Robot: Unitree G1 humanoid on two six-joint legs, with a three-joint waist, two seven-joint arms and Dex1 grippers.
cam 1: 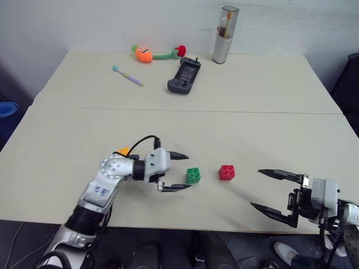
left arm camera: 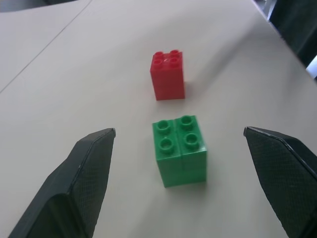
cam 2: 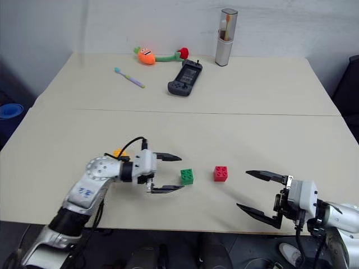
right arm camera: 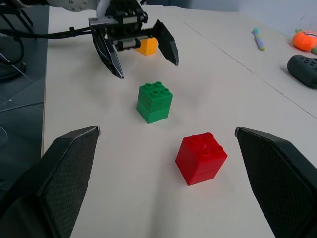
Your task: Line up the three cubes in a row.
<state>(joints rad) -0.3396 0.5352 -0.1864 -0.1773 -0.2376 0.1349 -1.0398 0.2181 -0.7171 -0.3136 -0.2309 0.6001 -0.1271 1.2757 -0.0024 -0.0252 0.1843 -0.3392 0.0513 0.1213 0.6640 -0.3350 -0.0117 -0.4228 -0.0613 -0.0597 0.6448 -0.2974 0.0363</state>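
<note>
Left eye view: on a pale table (cam 1: pixel 235 129), the robot's left gripper (cam 1: pixel 180 171) hovers with its two black fingers spread wide, empty, pointing toward the green cube (cam 1: pixel 193 175), which stands just beyond the fingertips and apart from them. The red cube (cam 1: pixel 227 172) sits just beside the green one on the robot's right, a small gap between the two, both studs-up. The yellow-orange cube (cam 1: pixel 123 150) lies behind the left wrist, partly hidden by it, on the far side from the other two. Toward the right edge, the right gripper (cam 1: pixel 270 190) also stands open and holds nothing, its fingers aimed at the red cube from well apart. At the far end of the table rest a black handheld console (cam 1: pixel 184 76), a carrot plush toy (cam 1: pixel 145 54), a toothbrush (cam 1: pixel 127 75) and a grey upright case (cam 1: pixel 225 34).
</note>
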